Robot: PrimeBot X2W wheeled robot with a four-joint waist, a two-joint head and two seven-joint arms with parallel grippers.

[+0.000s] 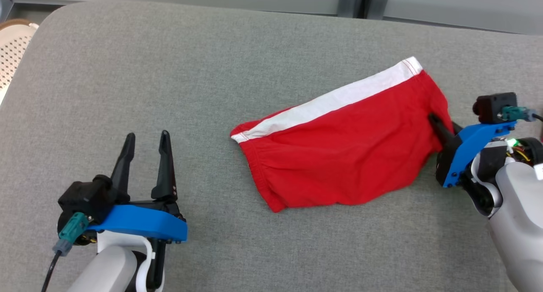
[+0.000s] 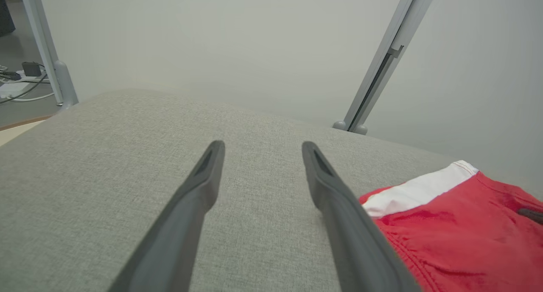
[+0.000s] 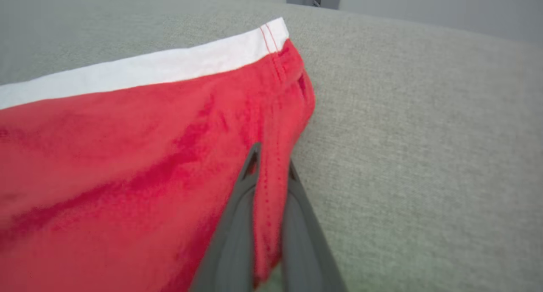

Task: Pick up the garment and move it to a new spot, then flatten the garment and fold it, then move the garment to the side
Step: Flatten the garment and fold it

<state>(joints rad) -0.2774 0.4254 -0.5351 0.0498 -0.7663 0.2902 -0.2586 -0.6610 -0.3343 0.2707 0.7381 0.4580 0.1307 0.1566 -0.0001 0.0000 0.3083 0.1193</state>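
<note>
The right hand (image 3: 272,162), low in its wrist view, pinches the side seam of the red garment (image 1: 339,156), seemingly to lift it off the grey bench (image 1: 169,63), where it lies centre right in the head view, while the left hand (image 1: 146,137) rests spread at lower left, clear of the cloth.

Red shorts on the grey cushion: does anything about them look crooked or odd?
Yes. The red shorts lie slanted, white waistband running diagonally, lower edge rumpled. The right gripper pinches their right edge; the left gripper rests open, apart.
</note>
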